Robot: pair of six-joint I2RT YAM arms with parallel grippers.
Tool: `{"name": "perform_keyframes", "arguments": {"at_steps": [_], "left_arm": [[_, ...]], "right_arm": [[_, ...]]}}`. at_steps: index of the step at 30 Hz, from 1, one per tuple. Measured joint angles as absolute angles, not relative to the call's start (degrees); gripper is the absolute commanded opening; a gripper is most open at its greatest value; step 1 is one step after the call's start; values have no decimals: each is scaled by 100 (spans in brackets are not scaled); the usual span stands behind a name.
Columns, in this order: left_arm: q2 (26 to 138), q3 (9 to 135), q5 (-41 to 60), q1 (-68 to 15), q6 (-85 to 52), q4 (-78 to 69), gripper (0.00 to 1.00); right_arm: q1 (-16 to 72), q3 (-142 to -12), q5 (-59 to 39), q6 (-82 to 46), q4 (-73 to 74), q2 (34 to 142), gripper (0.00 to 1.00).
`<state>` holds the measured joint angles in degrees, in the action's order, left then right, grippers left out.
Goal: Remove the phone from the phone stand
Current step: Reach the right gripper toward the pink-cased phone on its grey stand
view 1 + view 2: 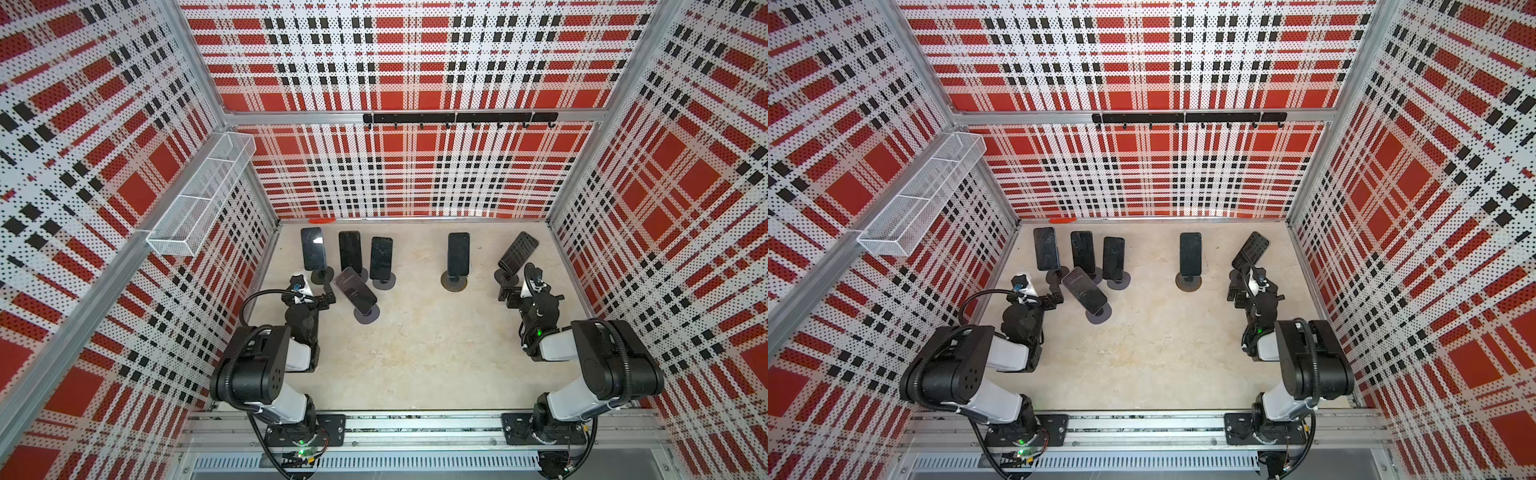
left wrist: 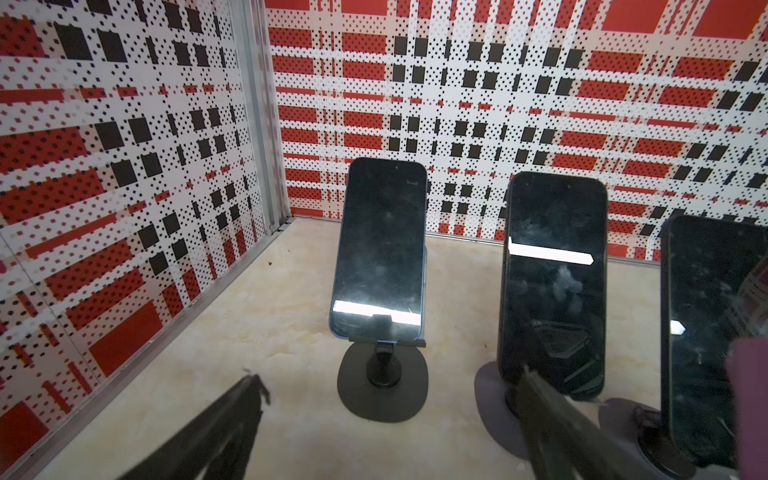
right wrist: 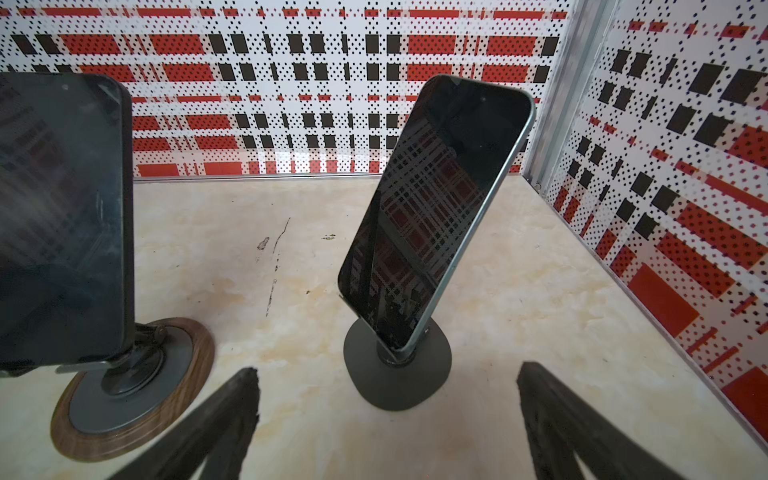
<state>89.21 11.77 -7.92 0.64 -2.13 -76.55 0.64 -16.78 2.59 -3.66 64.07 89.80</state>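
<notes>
Left and right jaws gape wide, empty. The right pair faces a tilted phone (image 3: 432,216) on its stand (image 3: 399,386) on the desk (image 3: 519,291).

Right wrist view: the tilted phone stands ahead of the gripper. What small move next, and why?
Probably ease the right gripper forward and up so its open jaws straddle the tilted phone: it sits on its stand, centred ahead, untouched.
</notes>
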Motion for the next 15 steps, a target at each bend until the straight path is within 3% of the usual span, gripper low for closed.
{"name": "perform_keyframes", "arguments": {"at_steps": [15], "left_arm": [[8921,1177,-478,224,-274,-7675,98]], "right_arm": [[64,-1678,250,-366,6407,8980,100]]}}
